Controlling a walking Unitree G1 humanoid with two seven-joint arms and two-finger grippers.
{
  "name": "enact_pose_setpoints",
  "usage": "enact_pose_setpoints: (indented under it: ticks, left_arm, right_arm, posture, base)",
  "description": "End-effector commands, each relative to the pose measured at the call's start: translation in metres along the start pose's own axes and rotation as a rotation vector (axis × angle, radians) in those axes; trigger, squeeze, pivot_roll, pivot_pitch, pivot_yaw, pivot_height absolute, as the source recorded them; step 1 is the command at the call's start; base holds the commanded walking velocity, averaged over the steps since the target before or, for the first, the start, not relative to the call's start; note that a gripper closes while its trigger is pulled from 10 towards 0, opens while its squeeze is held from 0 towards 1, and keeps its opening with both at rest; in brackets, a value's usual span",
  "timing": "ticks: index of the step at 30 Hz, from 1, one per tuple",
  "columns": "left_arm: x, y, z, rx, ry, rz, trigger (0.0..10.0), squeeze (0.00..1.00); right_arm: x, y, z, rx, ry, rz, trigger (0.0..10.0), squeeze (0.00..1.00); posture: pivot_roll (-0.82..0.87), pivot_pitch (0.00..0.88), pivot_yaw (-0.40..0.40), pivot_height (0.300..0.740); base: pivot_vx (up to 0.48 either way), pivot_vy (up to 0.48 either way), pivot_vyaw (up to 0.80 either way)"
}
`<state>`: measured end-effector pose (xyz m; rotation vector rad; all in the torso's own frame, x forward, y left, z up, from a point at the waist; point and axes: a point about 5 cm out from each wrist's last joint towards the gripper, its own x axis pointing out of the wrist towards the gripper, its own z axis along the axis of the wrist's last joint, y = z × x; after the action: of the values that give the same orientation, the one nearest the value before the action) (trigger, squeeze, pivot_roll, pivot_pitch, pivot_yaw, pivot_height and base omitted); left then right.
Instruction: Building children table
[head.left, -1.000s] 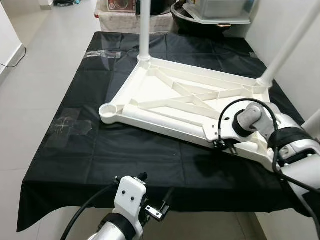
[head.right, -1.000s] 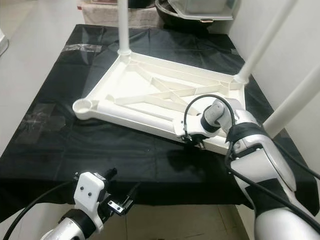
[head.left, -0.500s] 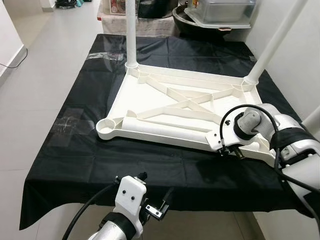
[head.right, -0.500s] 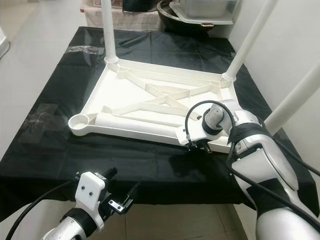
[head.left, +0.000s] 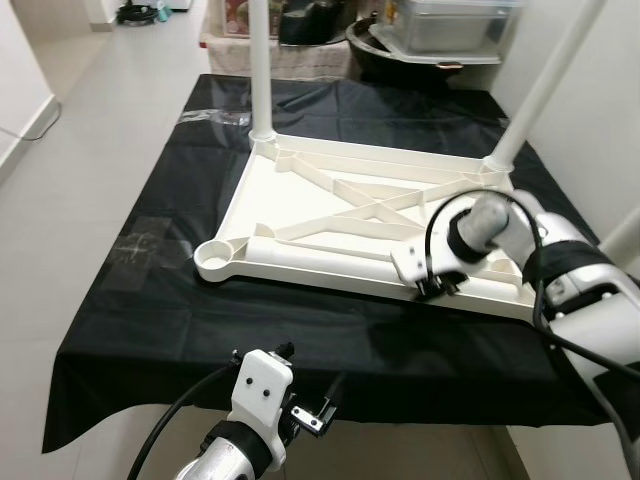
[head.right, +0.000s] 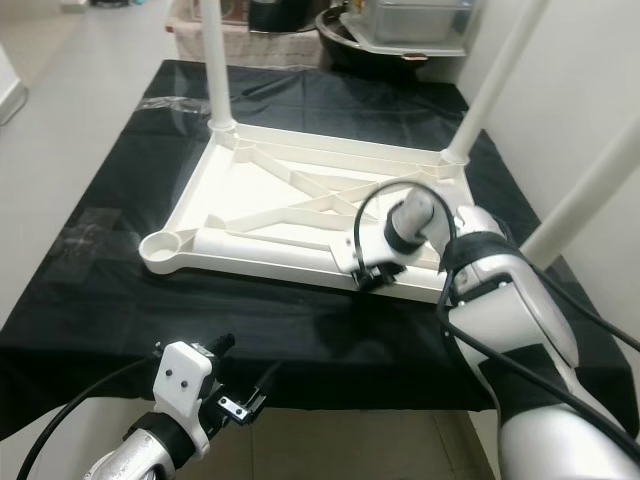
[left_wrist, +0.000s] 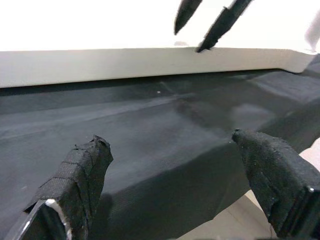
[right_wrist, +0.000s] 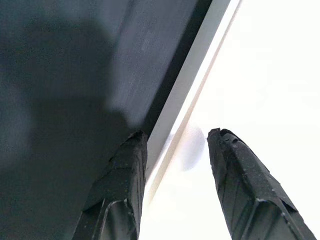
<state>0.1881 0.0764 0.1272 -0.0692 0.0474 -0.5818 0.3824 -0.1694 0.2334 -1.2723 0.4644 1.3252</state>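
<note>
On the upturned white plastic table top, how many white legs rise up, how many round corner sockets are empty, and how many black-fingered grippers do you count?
White round legs rising from the white plastic table top: 3 (far left, far right, near right, base hidden)
Empty round corner socket: 1
Grippers: 2 (left gripper, right gripper)
Total: 6

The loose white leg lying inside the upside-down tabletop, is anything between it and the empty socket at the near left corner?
Nothing visible blocks it. The loose leg lies along the near rim of the tabletop, one end beside the empty socket. The right gripper straddles that rim toward the leg's other end.
</note>
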Motion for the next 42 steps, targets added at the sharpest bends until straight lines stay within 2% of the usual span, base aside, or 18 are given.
enact_pose_setpoints:
  ticks: [1, 2, 4, 7, 9, 10, 16, 17, 25, 30, 31, 32, 37, 42]
  left_arm:
    - [-0.001, 0.001, -0.003, -0.01, 0.005, 0.003, 10.0, 0.0]
    - [-0.001, 0.001, -0.003, -0.01, 0.005, 0.003, 10.0, 0.0]
    - [0.0, 0.001, -0.003, -0.009, 0.002, 0.003, 10.0, 0.0]
    - [0.0, 0.001, -0.003, -0.009, 0.001, 0.003, 10.0, 0.0]
    - [0.0, 0.001, -0.003, -0.009, 0.001, 0.003, 10.0, 0.0]
    - [0.0, 0.001, -0.003, -0.009, -0.001, 0.003, 10.0, 0.0]
    - [-0.001, 0.0, -0.002, -0.01, -0.003, 0.003, 10.0, 0.0]
    - [-0.001, -0.001, -0.002, -0.014, -0.005, 0.002, 10.0, 0.0]
    - [-0.002, -0.003, 0.0, -0.019, -0.007, 0.0, 10.0, 0.0]
    - [-0.002, -0.004, 0.0, -0.024, -0.008, -0.001, 10.0, 0.0]
    - [-0.002, -0.004, 0.001, -0.025, -0.008, -0.001, 10.0, 0.0]
    - [-0.002, -0.004, 0.0, -0.027, -0.007, 0.0, 10.0, 0.0]
    - [-0.002, -0.004, 0.001, -0.029, -0.007, 0.0, 10.0, 0.0]
    - [-0.002, -0.005, 0.001, -0.031, -0.008, 0.0, 10.0, 0.0]
  right_arm:
    - [-0.002, -0.006, 0.008, 0.048, -0.08, -0.009, 10.0, 0.0]
    - [-0.002, -0.006, 0.008, 0.048, -0.08, -0.009, 10.0, 0.0]
    - [0.002, -0.009, 0.019, 0.079, -0.152, -0.004, 10.0, 0.0]
    - [0.012, -0.012, 0.027, 0.125, -0.189, -0.026, 10.0, 0.0]
    - [0.012, -0.012, 0.027, 0.125, -0.189, -0.026, 10.0, 0.0]
    - [0.018, -0.013, 0.029, 0.144, -0.193, -0.047, 10.0, 0.0]
    - [0.031, -0.01, 0.028, 0.193, -0.168, -0.063, 10.0, 0.0]
    - [0.04, -0.006, 0.024, 0.235, -0.12, -0.054, 10.0, 0.0]
    - [0.053, 0.0, 0.021, 0.318, -0.087, -0.052, 10.0, 0.0]
    - [0.059, 0.004, 0.021, 0.333, -0.084, -0.023, 10.0, 0.0]
    - [0.061, 0.007, 0.02, 0.33, -0.074, -0.005, 9.0, 0.0]
    - [0.063, 0.01, 0.019, 0.318, -0.064, 0.014, 0.0, 0.0]
    - [0.065, 0.012, 0.018, 0.311, -0.06, 0.034, 0.0, 0.0]
    - [0.067, 0.015, 0.018, 0.264, -0.042, 0.049, 0.0, 0.0]
  posture:
    - [0.07, 0.088, -0.098, 0.74]
    - [0.07, 0.088, -0.098, 0.74]
    - [0.07, 0.091, -0.097, 0.74]
    - [0.07, 0.092, -0.096, 0.74]
    - [0.07, 0.092, -0.096, 0.74]
    - [0.07, 0.094, -0.098, 0.74]
    - [0.07, 0.103, -0.1, 0.74]
    - [0.07, 0.111, -0.099, 0.74]
    - [0.07, 0.118, -0.101, 0.74]
    - [0.07, 0.122, -0.099, 0.74]
    - [0.07, 0.125, -0.102, 0.74]
    - [0.07, 0.125, -0.102, 0.74]
    - [0.07, 0.13, -0.104, 0.74]
    - [0.07, 0.133, -0.105, 0.74]
  base:
    - [0.0, 0.0, 0.0]
    - [0.0, 0.0, 0.0]
    - [0.0, 0.0, 0.0]
    - [0.0, 0.0, 0.0]
    - [0.0, 0.0, 0.0]
    - [0.0, 0.0, 0.0]
    - [0.0, 0.0, 0.0]
    - [0.0, 0.0, 0.0]
    - [0.0, 0.0, 0.0]
    - [0.0, 0.0, 0.0]
    - [0.0, 0.0, 0.0]
    - [0.0, 0.0, 0.0]
    - [0.0, 0.0, 0.0]
    - [0.0, 0.0, 0.0]
